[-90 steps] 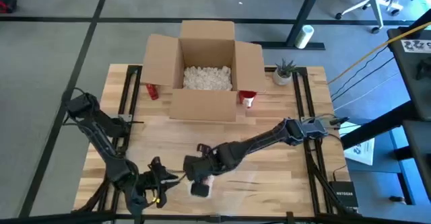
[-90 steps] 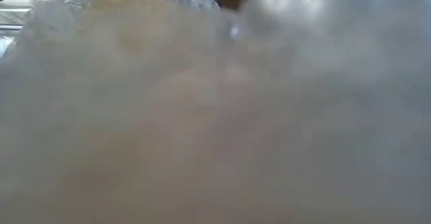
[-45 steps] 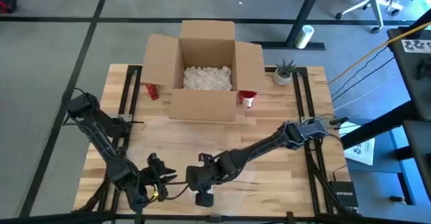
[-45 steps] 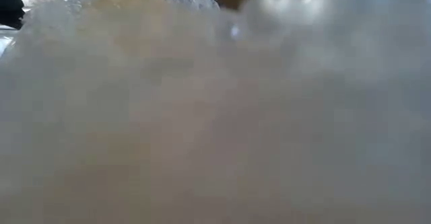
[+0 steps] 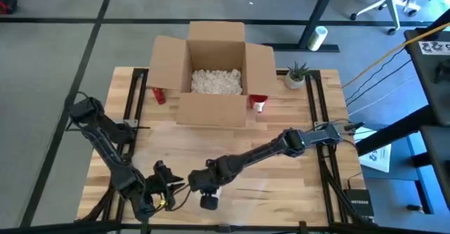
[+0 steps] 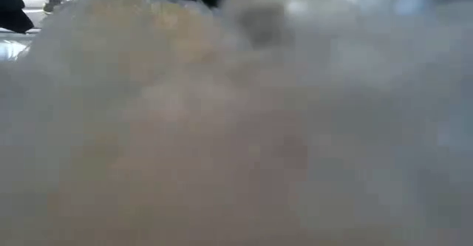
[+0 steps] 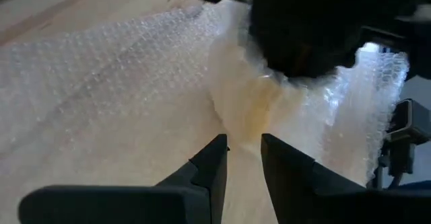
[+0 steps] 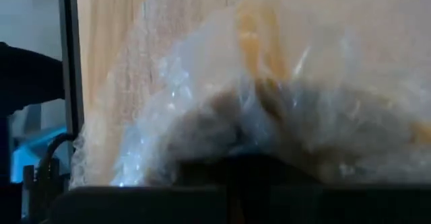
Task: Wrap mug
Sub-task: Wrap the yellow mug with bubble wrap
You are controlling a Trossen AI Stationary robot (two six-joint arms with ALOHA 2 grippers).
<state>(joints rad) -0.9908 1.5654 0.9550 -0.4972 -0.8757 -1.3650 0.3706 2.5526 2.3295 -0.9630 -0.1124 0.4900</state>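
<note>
Bubble wrap [image 7: 114,83] lies spread on the wooden bench [image 5: 281,132] near its front edge, and part of it is bunched up over a pale yellowish lump [image 7: 252,109] that is probably the mug; the mug itself cannot be made out through the film. In the low view the wrap [image 6: 222,128] fills almost the whole picture as a milky blur.

The right gripper [image 5: 204,185] reaches across from the right side of the bench and sits down on the bundle at the front centre. Its wrist view shows crumpled wrap [image 8: 269,96] pressed close against the camera, with the fingers hidden, so one cannot tell whether it is holding anything.

The left gripper [image 7: 244,158] is at the front left of the bench, just beside the bundle. Its two fingers [image 7: 214,163] stand a narrow gap apart, pointed at the base of the bunched wrap, with nothing visibly between them.

At the back of the bench an open cardboard box [image 5: 214,76] holds white packing fill [image 5: 216,81]. A small potted plant [image 5: 295,74] stands to its right.
</note>
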